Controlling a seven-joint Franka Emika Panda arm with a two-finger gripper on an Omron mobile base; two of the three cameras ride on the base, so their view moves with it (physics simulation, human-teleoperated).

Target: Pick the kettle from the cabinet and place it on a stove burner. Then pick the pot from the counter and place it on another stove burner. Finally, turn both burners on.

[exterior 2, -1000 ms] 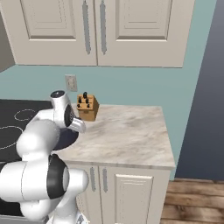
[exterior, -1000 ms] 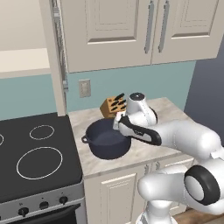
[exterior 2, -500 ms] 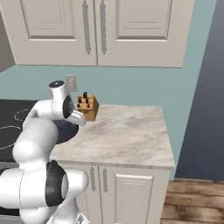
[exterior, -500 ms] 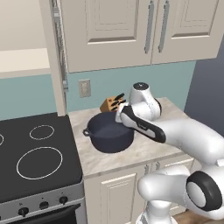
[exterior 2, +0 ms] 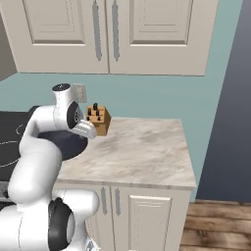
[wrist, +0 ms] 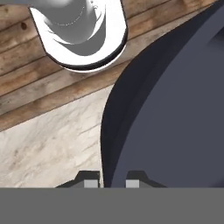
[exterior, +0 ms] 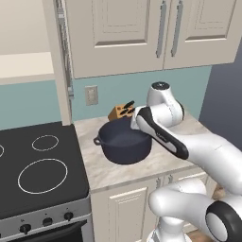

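- With its two tips straddling the pot's rim, the gripper (wrist: 111,181) looks clamped on the wall of the pot (exterior: 124,142), one tip outside and one inside; whether the tips truly press the metal I cannot tell for sure.
- To do this step well, I'd say the pot should be kept level, since a one-sided hold on the rim of a wide pot invites tipping, and carried slowly sideways toward the stove burners (exterior: 42,176).
- The large burner nearest the surface (exterior: 94,168) seems the shortest trip; the pot's side handle (exterior: 97,140) faces that way and should clear the cooktop edge.
- From the left base view, the pot is held up above the surface, in front of the knife block (exterior: 121,111), with the cooktop beside it.
- From the right base view, the arm covers most of the pot, but the bare stretch of surface to the right shows.
- Only the hand view reveals the rim passing between the fingertips (wrist: 91,183).
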